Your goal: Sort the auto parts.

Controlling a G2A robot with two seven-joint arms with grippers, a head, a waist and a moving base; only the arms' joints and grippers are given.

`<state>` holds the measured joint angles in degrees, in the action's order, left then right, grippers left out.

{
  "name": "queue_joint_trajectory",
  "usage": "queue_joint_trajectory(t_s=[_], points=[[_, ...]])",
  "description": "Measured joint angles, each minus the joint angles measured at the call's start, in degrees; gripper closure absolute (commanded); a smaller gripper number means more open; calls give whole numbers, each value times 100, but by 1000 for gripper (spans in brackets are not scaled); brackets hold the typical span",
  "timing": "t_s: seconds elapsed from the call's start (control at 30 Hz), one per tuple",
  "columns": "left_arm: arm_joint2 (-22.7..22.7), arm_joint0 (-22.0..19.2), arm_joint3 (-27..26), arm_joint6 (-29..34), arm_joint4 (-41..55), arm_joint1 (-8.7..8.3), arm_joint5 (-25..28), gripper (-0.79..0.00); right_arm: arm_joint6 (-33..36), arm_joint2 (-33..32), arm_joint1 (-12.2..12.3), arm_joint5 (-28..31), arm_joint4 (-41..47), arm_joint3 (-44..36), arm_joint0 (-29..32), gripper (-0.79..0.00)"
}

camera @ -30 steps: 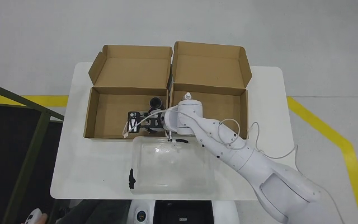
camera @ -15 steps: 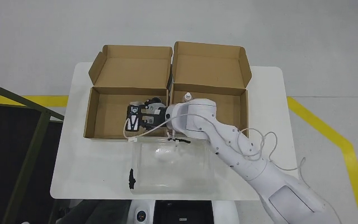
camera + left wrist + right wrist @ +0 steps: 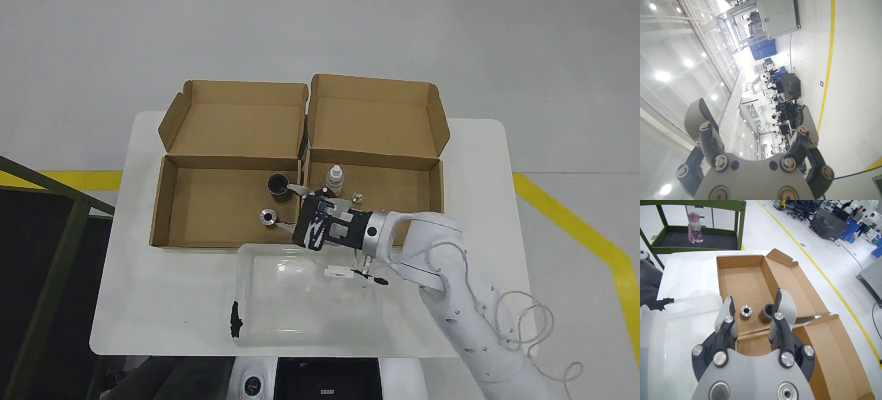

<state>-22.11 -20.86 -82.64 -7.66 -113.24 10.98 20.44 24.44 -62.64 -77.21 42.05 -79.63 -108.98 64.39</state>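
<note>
Right wrist view: silver sleeve (image 3: 746,311) and dark sleeve (image 3: 767,313) stand upright, side by side, in the left cardboard box (image 3: 745,279) by its right wall — silver one nearer the near-right corner. Right gripper (image 3: 755,300) hovers over that corner, fingers apart, nothing held. Risk — a descending finger catches the box wall or tips a sleeve. Left gripper (image 3: 752,106) points out across the hall, fingers apart.

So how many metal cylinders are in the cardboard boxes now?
2: a silver cylinder and a dark cylinder, standing apart in the same box; the right gripper may hide more.
</note>
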Motion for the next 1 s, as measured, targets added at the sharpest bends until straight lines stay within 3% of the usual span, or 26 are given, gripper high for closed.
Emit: queue_joint_trajectory(t_s=[0.23,0.37,0.57,0.67,1.0], points=[[0,0,0,0,0,0,0,-785,-382,-1094,222,159,-28,-557,995,-391],[0,0,0,0,0,0,0,-785,-792,-1715,332,209,-152,-762,1647,-480],[0,0,0,0,0,0,0,-785,-1645,-2638,444,62,-212,-906,2502,-533],[0,0,0,0,0,0,0,-785,-2127,-3108,477,-203,-221,-937,2870,-616],[0,0,0,0,0,0,0,-785,-3074,-4326,549,-532,-8,-1029,3774,-668]])
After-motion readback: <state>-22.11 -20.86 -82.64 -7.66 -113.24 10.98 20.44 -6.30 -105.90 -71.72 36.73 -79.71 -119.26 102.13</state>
